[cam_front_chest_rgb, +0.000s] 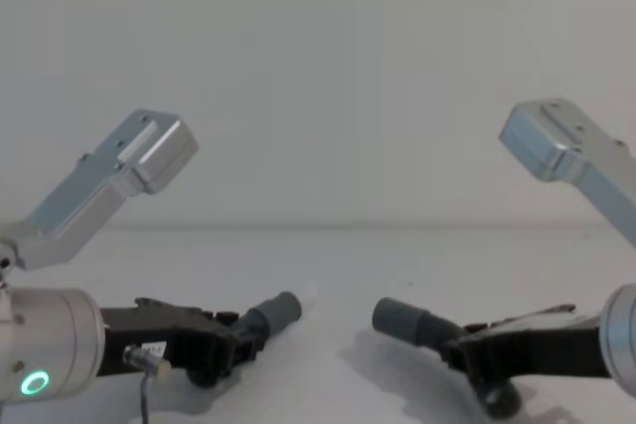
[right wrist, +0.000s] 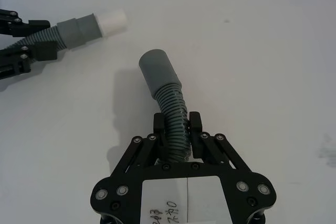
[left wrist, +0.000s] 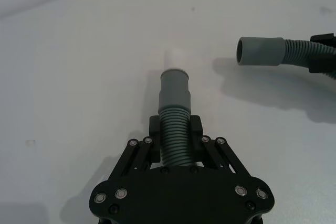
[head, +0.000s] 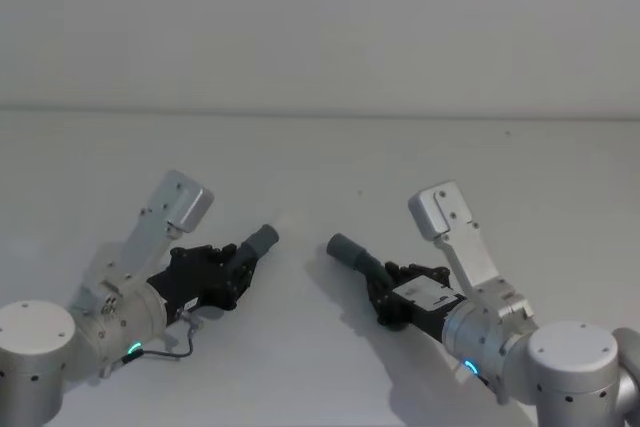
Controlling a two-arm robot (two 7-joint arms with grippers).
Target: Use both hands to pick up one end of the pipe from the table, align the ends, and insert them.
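Note:
Two dark grey corrugated pipe pieces are held above the white table (head: pixel 320 157). My left gripper (head: pixel 238 265) is shut on the left pipe piece (left wrist: pixel 175 129); its grey cuff with the white tip (left wrist: pixel 174 57) points toward the middle. My right gripper (head: pixel 385 282) is shut on the right pipe piece (right wrist: pixel 173 114), whose plain open cuff (right wrist: pixel 156 69) points toward the left one. A gap separates the two ends, seen in the chest view between the left cuff (cam_front_chest_rgb: pixel 275 313) and the right cuff (cam_front_chest_rgb: pixel 400 320). The left wrist view shows the open cuff (left wrist: pixel 261 51) off to one side of the white tip.
Bare white table surface (cam_front_chest_rgb: pixel 328 255) stretches all around both grippers, with a pale wall (head: pixel 320 27) behind its far edge.

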